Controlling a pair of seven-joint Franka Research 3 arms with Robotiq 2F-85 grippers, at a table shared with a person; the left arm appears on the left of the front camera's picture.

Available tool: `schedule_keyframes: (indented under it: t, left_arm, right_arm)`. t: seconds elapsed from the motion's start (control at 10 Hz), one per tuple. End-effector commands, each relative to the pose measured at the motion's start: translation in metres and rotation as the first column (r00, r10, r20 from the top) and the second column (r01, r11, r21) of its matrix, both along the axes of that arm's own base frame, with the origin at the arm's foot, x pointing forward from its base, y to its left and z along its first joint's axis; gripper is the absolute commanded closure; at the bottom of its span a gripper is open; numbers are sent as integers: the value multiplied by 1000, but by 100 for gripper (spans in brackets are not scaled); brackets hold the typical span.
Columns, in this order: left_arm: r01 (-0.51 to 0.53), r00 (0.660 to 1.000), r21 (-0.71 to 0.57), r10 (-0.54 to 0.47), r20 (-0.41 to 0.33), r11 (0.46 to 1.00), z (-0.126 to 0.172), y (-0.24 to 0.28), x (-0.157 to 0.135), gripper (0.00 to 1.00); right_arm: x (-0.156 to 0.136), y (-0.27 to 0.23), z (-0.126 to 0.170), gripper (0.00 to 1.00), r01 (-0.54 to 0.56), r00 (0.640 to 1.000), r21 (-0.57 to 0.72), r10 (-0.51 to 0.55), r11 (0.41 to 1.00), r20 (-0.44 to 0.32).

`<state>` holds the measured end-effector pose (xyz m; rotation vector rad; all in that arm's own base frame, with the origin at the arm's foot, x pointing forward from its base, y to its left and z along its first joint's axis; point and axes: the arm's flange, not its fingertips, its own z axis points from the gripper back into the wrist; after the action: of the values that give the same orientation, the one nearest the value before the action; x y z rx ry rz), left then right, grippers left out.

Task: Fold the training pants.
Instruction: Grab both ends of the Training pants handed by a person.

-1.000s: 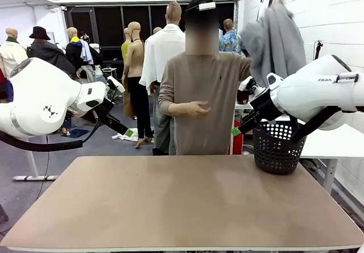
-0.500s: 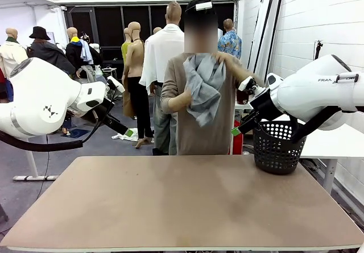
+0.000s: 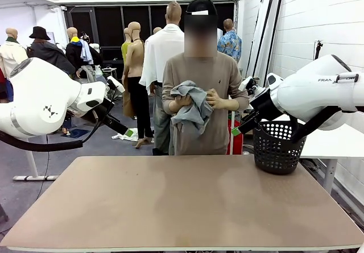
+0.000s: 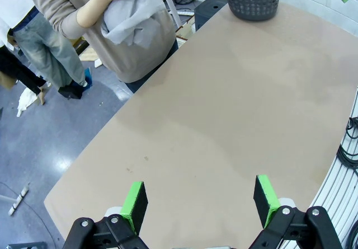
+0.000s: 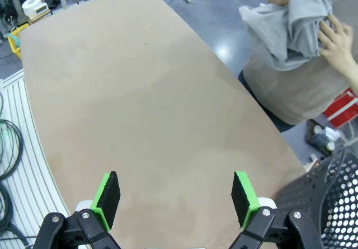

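The training pants (image 3: 192,110) are a bunched light grey bundle held in both hands of the person (image 3: 199,82) standing at the far side of the table, at chest height. The same bundle appears as the pants (image 4: 126,14) in the left wrist view and the pants (image 5: 293,28) in the right wrist view. My left gripper (image 4: 198,204) hangs open high over the table's left side, nothing between its green pads. My right gripper (image 5: 176,201) is open too, raised over the right side. In the front view the left gripper (image 3: 126,129) and right gripper (image 3: 239,129) both stay back from the table.
A dark perforated basket (image 3: 276,145) stands on the table's far right corner. The brown tabletop (image 3: 182,202) is bare. Cables (image 5: 8,148) lie along the robot's side edge.
The person brought the grey pants down from a raised arm at the right, across the chest, into a bundle held in both hands. Neither arm has moved.
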<state>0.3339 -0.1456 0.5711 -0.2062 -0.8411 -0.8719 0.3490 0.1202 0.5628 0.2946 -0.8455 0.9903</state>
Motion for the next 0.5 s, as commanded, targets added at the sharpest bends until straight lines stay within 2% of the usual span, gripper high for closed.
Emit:
schedule_keyframes:
  t: [0.0, 0.4]
  left_arm:
    - [6, 1000, -7, -6, -8, 1000, 0, 1, 0, 0]
    - [6, 1000, -7, -6, -8, 1000, 0, 1, 0, 0]
  right_arm:
    - [0, 0, -1, 0, -6, 1000, 1, 6, 1000, -7]
    - [0, 0, -1, 0, -6, 1000, 1, 6, 1000, -7]
